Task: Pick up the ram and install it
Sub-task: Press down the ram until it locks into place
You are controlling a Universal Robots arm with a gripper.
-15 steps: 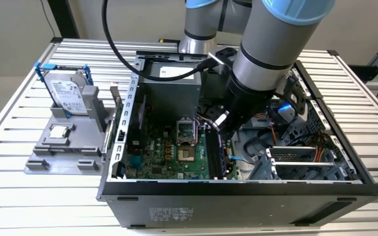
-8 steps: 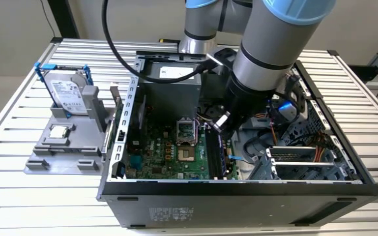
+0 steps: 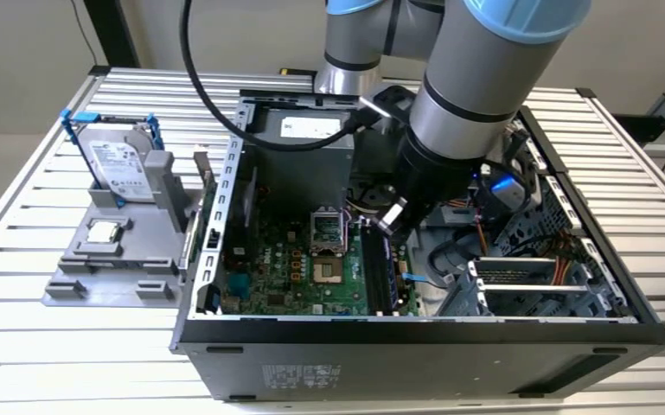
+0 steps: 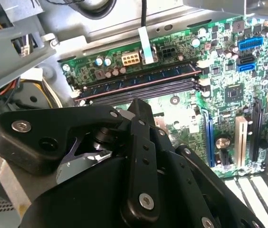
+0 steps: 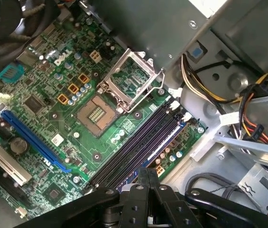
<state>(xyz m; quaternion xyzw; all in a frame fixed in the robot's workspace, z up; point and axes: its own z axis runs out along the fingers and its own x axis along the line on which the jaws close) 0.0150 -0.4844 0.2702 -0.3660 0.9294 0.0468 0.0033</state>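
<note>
Pincer (image 5: 146, 178) over slot-aligned ram (image 4: 138, 78).

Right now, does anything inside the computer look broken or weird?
The processor socket stands open and empty, its metal cover flipped up, while the processor chip lies outside the case on the grey holder. That looks unfinished, not broken. Nothing is spilled or bent that I can see.
</note>
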